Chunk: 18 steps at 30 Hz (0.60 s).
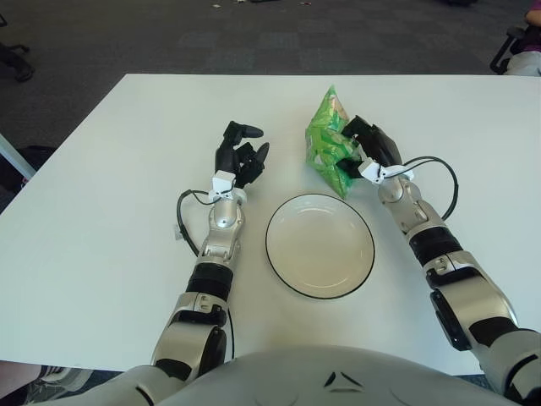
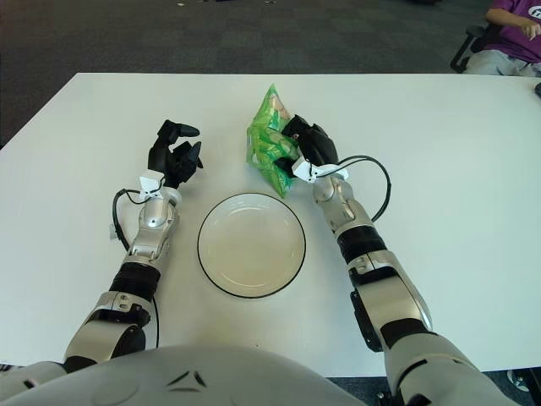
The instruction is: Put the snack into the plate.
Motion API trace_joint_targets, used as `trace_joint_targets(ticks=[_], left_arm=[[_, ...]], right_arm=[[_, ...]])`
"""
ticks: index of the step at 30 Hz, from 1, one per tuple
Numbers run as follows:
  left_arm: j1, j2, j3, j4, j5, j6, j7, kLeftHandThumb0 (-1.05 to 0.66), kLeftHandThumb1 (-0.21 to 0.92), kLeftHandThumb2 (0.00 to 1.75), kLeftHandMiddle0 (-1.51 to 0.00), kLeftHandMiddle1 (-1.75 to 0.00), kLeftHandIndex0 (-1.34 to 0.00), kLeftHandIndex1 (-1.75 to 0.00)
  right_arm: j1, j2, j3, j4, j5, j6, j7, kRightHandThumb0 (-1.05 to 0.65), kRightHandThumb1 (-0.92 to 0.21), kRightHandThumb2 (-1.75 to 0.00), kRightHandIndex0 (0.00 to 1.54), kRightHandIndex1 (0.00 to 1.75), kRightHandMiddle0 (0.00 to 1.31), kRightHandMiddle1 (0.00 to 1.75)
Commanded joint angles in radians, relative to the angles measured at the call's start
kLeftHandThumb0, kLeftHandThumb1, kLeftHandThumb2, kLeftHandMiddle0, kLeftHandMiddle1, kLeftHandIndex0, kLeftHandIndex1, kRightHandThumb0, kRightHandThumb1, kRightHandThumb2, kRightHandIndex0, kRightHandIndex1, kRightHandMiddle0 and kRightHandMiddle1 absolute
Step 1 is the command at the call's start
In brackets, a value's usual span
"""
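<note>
bright even overhead light | soft faint shadows | sharp, edges perhaps slightly distorted
</note>
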Motion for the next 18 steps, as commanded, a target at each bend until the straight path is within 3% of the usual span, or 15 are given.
trace_joint_targets(ticks=[1,6,12,18], left_arm=[[0.000,0.008,0.006,-0.005,0.008,-0.008,0.010,-0.36,0.92,0.24,-1.00,-1.75,-0.50,-1.43],[-0.002,0.010,0.007,-0.004,0.007,-0.006,0.009,-0.36,0.92,0.24,-1.00,-1.75,-0.50,-1.43],[-0.006,0.012,0.010,0.000,0.005,-0.005,0.007,-0.36,0.92,0.24,-1.00,-1.75,-0.50,-1.43],[-0.011,0.016,0.012,0.006,0.002,-0.004,0.005,-0.36,0.92,0.24,-1.00,-1.75,-0.50,-1.44]], right_arm=[[0.075,-0.014,0.010,0.001,-0.006,-0.008,0.020,0.00,-0.25,-1.39,0.63,1.75,0.47,1.71],[0.120,-0.052,-0.017,-0.110,-0.011,-0.104,-0.023,0.00,-0.28,-1.37,0.61,1.75,0.44,1.74],[0.130,-0.078,-0.024,-0.108,-0.027,-0.204,-0.067,0.00,-0.32,-1.32,0.59,1.73,0.41,1.75],[0.184,-0.079,-0.079,-0.243,0.106,-0.184,0.079,0.00,-0.32,-1.30,0.60,1.69,0.41,1.75]])
